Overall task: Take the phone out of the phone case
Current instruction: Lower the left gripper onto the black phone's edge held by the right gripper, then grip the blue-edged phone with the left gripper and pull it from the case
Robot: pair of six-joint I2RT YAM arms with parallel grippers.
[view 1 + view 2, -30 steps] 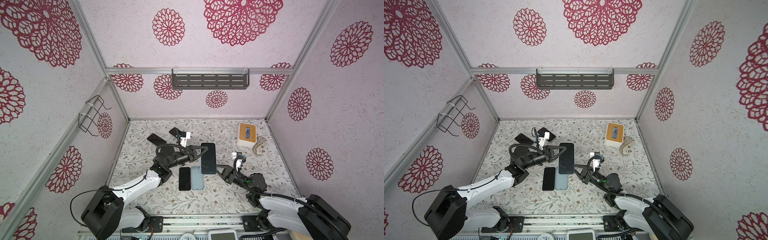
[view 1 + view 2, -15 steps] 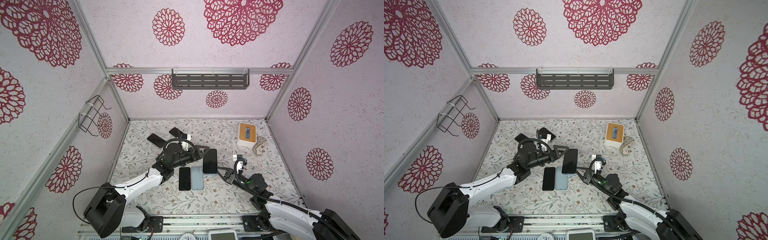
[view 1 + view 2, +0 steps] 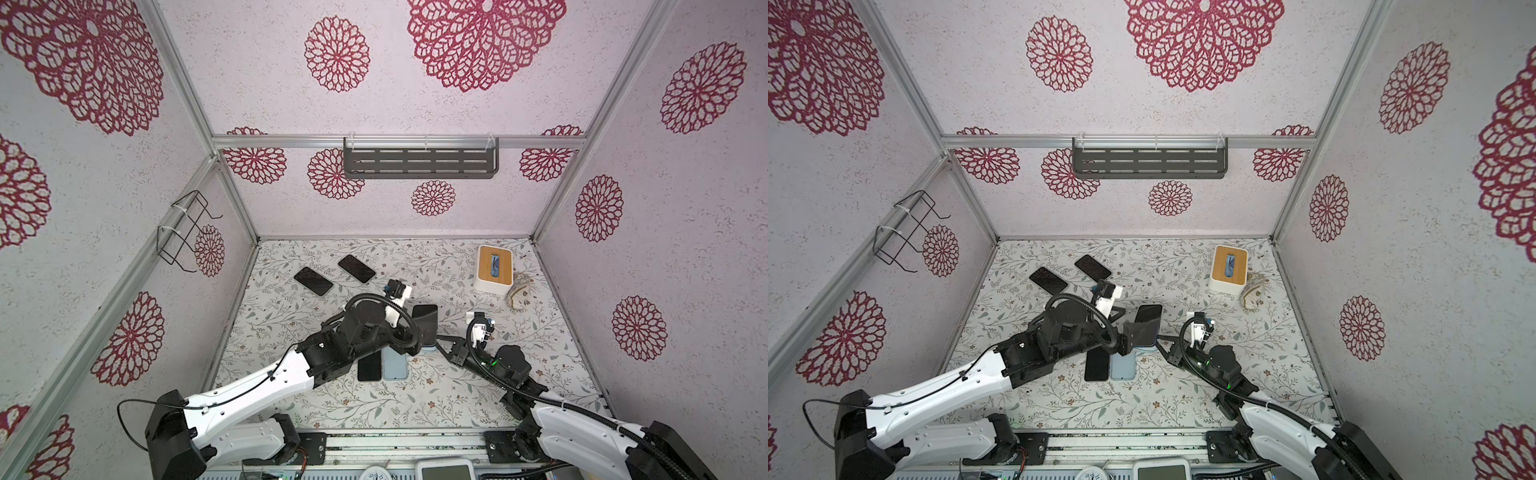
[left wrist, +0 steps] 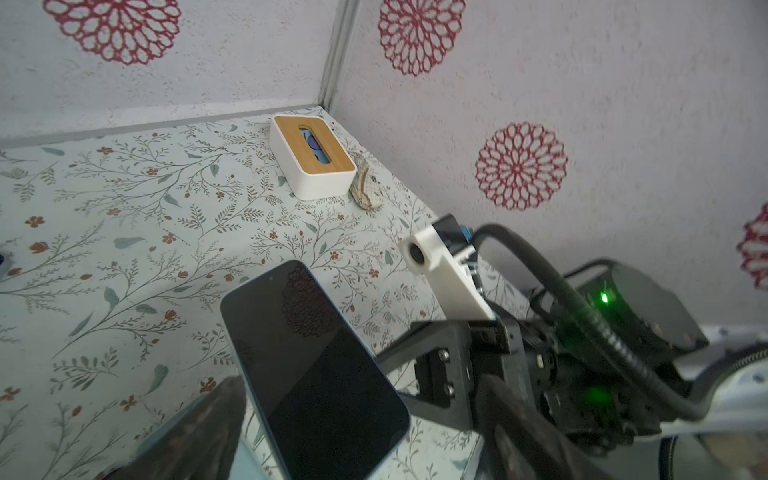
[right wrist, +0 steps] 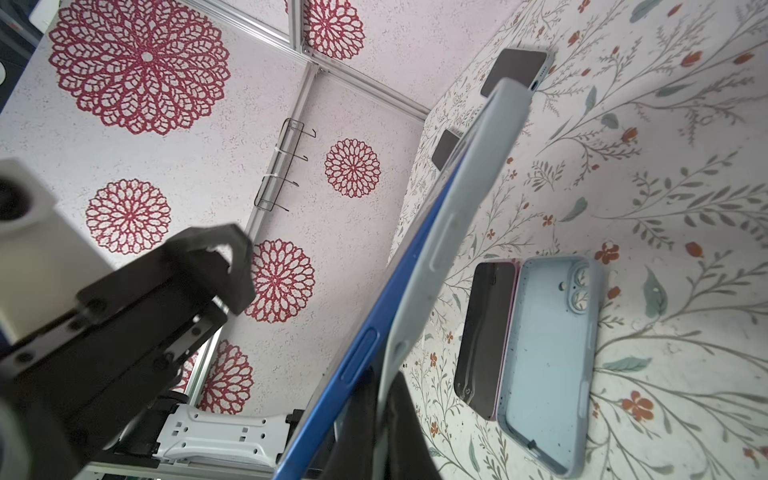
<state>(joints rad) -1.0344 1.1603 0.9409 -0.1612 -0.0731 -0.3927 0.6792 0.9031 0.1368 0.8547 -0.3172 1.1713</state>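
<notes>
The phone (image 4: 307,365) hangs tilted above the table (image 3: 332,399), glass up, still seated in its pale phone case (image 5: 465,199). Along one long side the blue frame is lifting clear of the case's lip. To my eye the phone is a stiff, slick slab with breakable glass, while the case is soft and bends away. I'd take the phone by its bare metal edges, where the lip has parted, and keep pulling the case by its rim. The right gripper (image 5: 384,399) is pinched tight on the case's lower edge and alone carries the pair. The left gripper (image 4: 359,399) stands wide, one finger on each side of the phone's lower end, gripping nothing. A second ago that left claw was clamped on the phone, which faced the top camera almost flat. Since then it has let go and spread, and the phone has tipped over and sunk nearer the empty spare case (image 5: 548,357) and the dark handset (image 5: 484,336) lying on the table.
</notes>
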